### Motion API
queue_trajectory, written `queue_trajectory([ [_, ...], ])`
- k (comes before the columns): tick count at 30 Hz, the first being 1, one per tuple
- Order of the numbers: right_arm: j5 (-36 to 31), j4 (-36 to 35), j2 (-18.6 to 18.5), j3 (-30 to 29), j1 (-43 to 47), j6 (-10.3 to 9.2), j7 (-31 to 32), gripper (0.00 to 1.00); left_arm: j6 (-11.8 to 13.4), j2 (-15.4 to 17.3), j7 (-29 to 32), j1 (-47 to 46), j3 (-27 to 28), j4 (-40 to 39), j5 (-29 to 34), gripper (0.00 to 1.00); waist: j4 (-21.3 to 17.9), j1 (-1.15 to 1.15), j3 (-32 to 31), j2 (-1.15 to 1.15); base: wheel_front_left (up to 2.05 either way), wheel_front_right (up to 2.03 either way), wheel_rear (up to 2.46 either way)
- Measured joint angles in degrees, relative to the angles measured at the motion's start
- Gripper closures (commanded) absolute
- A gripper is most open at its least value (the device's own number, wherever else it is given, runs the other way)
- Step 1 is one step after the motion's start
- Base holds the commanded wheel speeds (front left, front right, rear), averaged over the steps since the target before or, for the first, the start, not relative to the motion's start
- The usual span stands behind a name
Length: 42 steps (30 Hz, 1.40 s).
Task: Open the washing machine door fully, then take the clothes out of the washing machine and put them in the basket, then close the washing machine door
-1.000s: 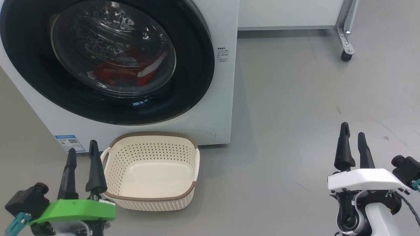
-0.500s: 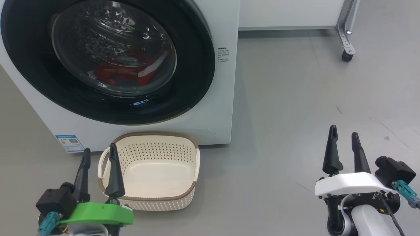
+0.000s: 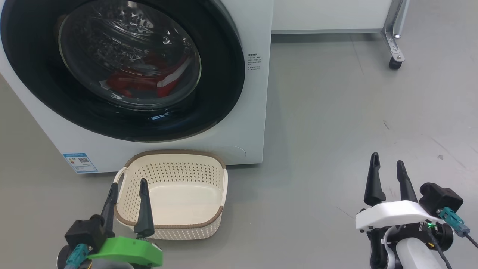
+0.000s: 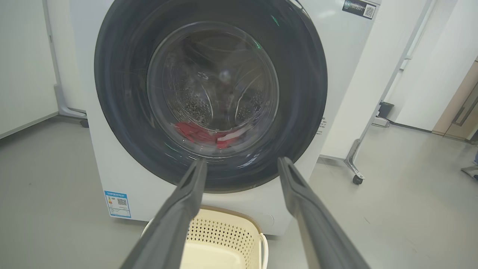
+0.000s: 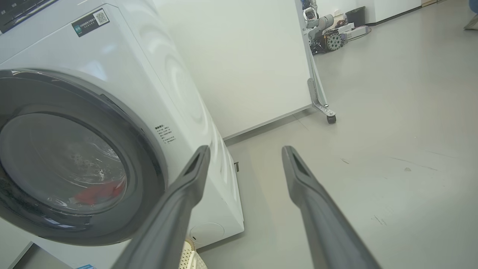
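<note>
Head view: the washing machine door (image 3: pixel 123 71) is seen shut at upper left, the clothes (image 3: pixel 142 80) behind its glass, the basket (image 3: pixel 175 152) empty below. The left gripper (image 3: pixel 128 184) and right gripper (image 3: pixel 387 158) are held spread, empty. Wrist views: that door is shown closed; every step is judged outstanding.

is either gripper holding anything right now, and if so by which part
Nothing is held. The left gripper and the right gripper are both open and empty, clear of the washing machine door.

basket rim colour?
Brown, woven-look band on the cream basket; clearest in the head view.
</note>
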Motion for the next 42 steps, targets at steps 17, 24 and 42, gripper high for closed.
queue_trajectory([
  [17, -1.89, 2.47, -0.01, 1.11, -0.57, -0.1, 1.18, 0.0, 0.26, 0.01, 0.0, 0.04, -3.04, 5.37, 0.63, 0.0, -0.16, 0.0, -0.07, 0.0, 0.0, 0.0, 0.0],
  [24, -2.01, 2.96, -0.01, 1.23, -1.02, -0.15, 1.16, 0.0, 0.66, 0.0, 0.0, -0.07, -3.04, 5.79, 0.63, 0.0, -0.31, 0.0, -0.14, 0.0, 0.0, 0.0, 0.0],
  [42, -2.01, 3.41, -0.02, 1.77, -1.15, -0.16, 1.15, 0.0, 0.74, 0.0, 0.0, -0.39, -3.19, 6.57, 0.45, 0.0, -0.07, 0.0, -0.31, 0.0, 0.0, 0.0, 0.0],
])
